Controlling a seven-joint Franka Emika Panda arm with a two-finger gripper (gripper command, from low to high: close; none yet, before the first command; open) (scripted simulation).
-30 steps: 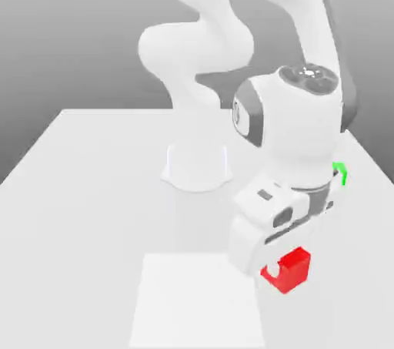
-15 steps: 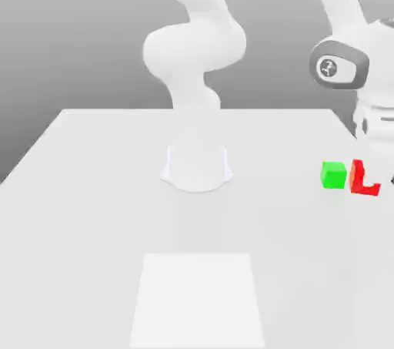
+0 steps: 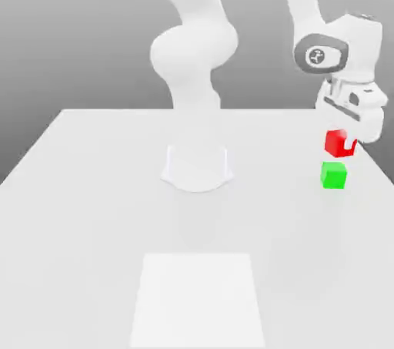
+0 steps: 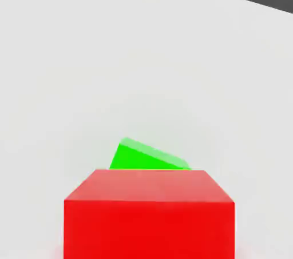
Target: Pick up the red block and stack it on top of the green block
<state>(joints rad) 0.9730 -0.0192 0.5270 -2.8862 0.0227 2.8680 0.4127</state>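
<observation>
Exterior view: we find the gripper (image 3: 348, 139) clenched on the small bright red matte cube (image 3: 337, 143), carried clear of the white tabletop (image 3: 92, 209) near its edge on the exterior view's right. The small bright green matte cube (image 3: 334, 175) rests on the tabletop directly at six o'clock from the red block in this picture, with a narrow gap between their faces; they are near but not touching. We judge the coming move to turn on this one relation: the green block lies just under and very slightly toward seven o'clock of the held block, so a short descent with a small lateral correction should seat it.

In the hand view the red block (image 4: 149, 212) fills the foreground and the green block (image 4: 147, 158) peeks out beyond its top edge, turned slightly so that its edges do not run parallel to the red block's. We judge a small yaw mismatch possible at placement.

Both blocks are plain, sharp-edged cubes of like size, flat-faced and unglossed. The tabletop is smooth and featureless, apart from a paler rectangular patch (image 3: 196, 301).
</observation>
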